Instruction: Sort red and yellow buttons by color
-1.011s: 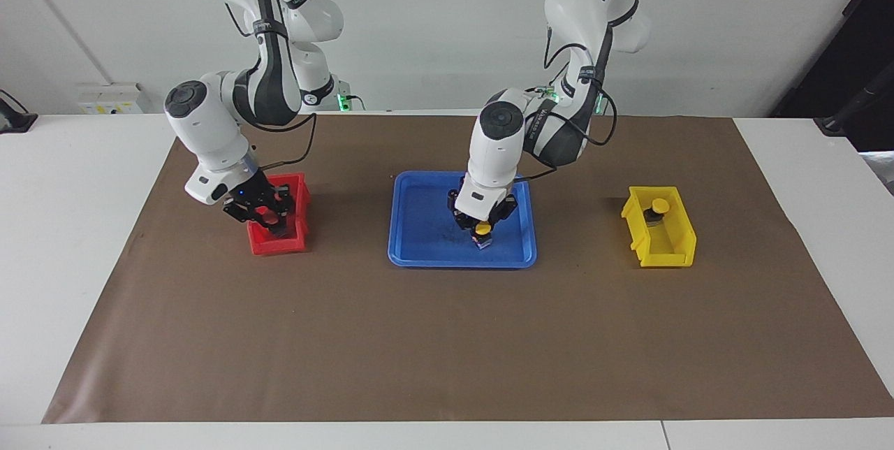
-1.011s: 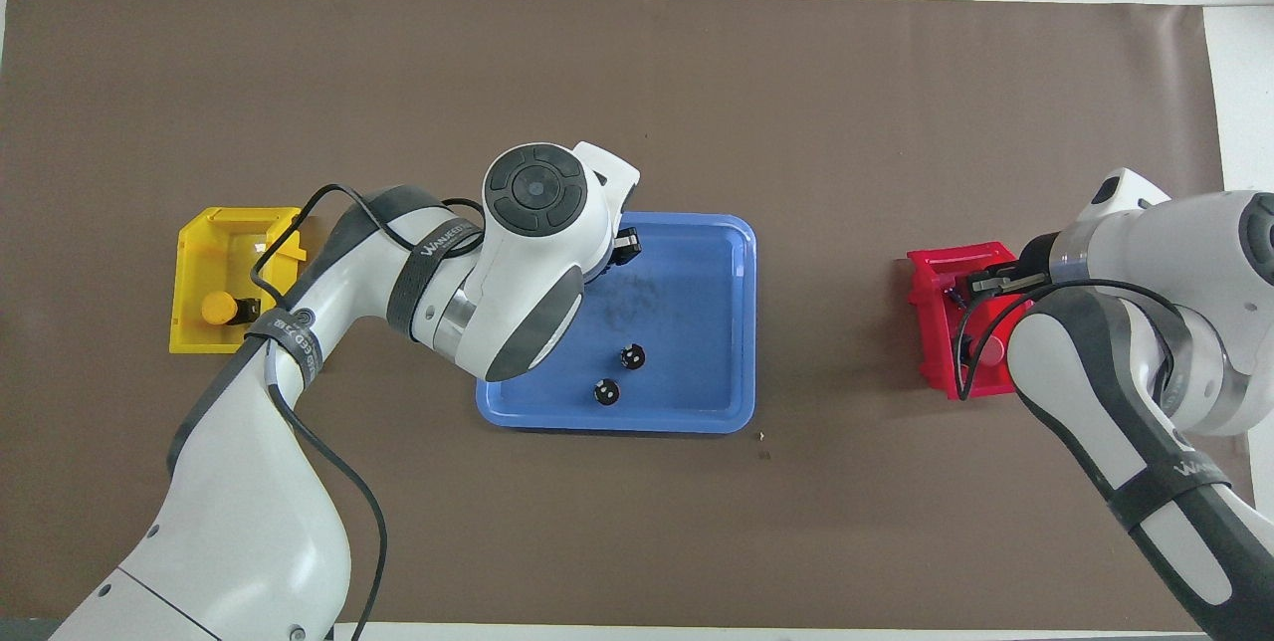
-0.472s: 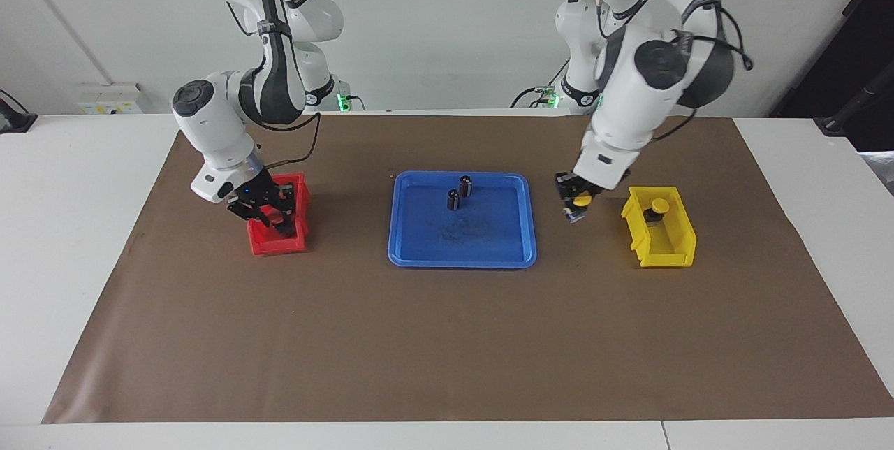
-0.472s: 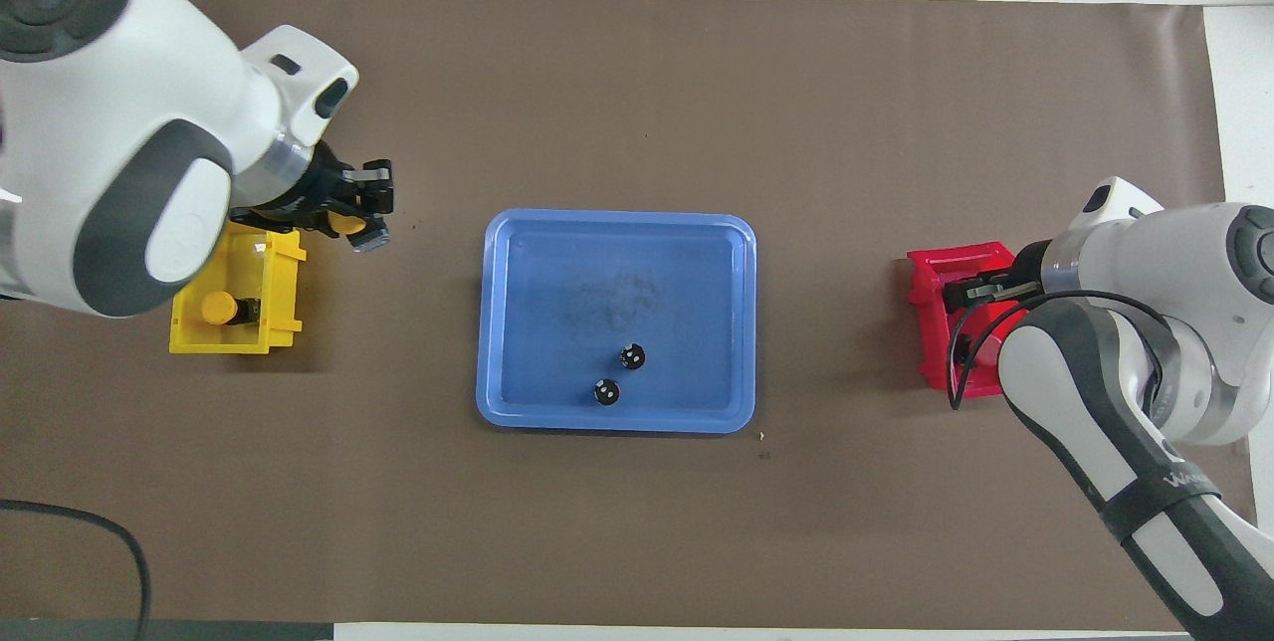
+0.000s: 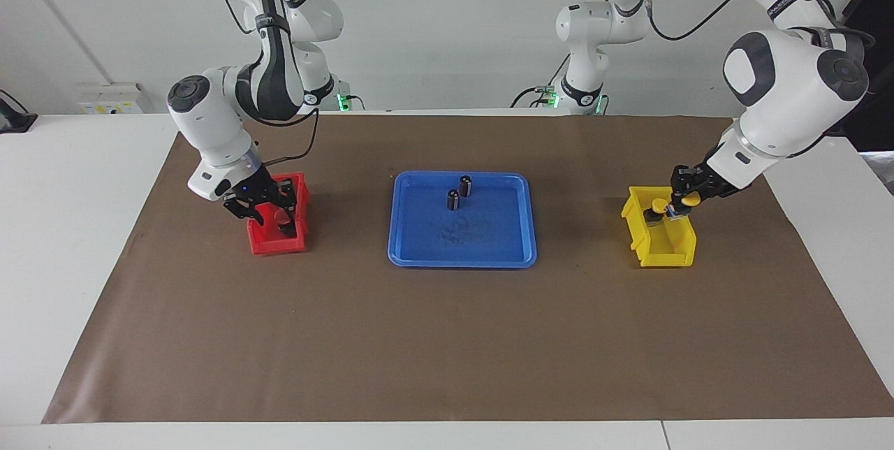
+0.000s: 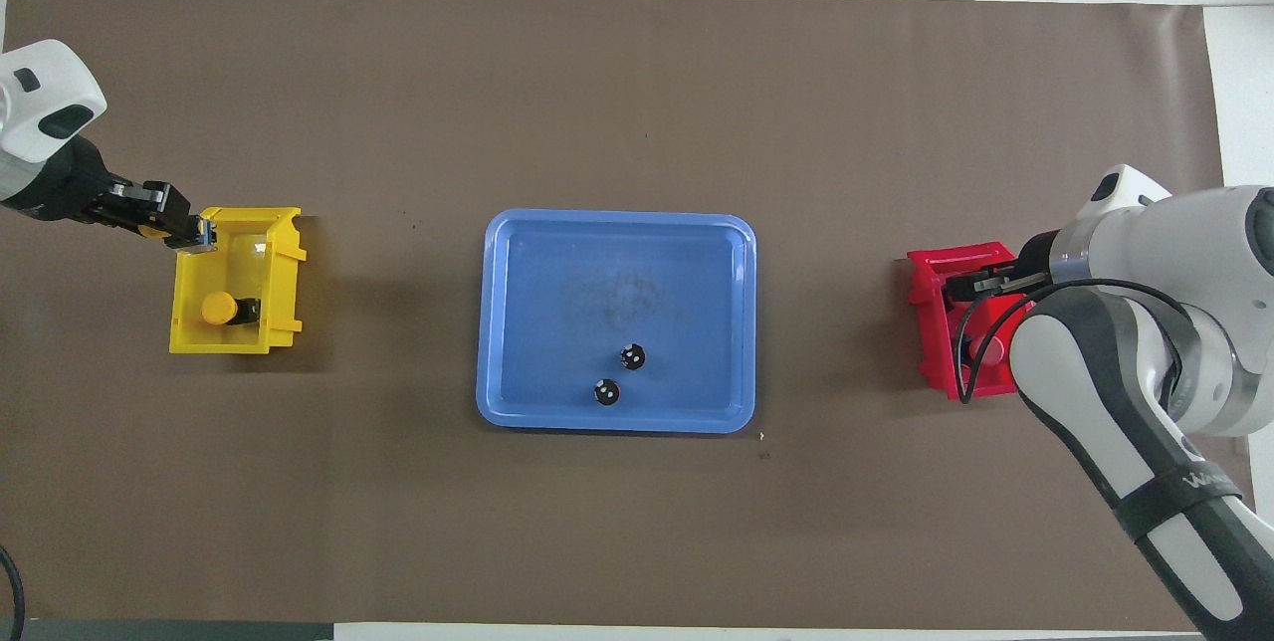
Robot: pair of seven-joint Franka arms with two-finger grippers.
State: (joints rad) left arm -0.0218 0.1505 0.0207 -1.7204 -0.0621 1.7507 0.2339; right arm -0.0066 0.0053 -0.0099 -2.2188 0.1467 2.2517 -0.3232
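My left gripper (image 5: 680,202) is shut on a yellow button (image 5: 690,200) and holds it over the end of the yellow bin (image 5: 663,249) farther from the robots. In the overhead view this gripper (image 6: 177,229) is at the bin's (image 6: 285,273) outer corner. A second yellow button (image 5: 655,211) lies in that bin, and it also shows in the overhead view (image 6: 217,308). My right gripper (image 5: 267,215) is open and reaches into the red bin (image 5: 276,246). One red button (image 6: 990,350) shows in the red bin (image 6: 926,303); the other is hidden.
A blue tray (image 5: 419,254) sits mid-table between the bins and holds two dark capless cylinders (image 5: 466,186) (image 5: 453,200) at its end nearer the robots. A brown mat (image 5: 447,338) covers the table.
My left gripper lifted the yellow button out of the blue tray and carried it to the yellow bin. My right gripper stayed at the red bin, shifting only slightly.
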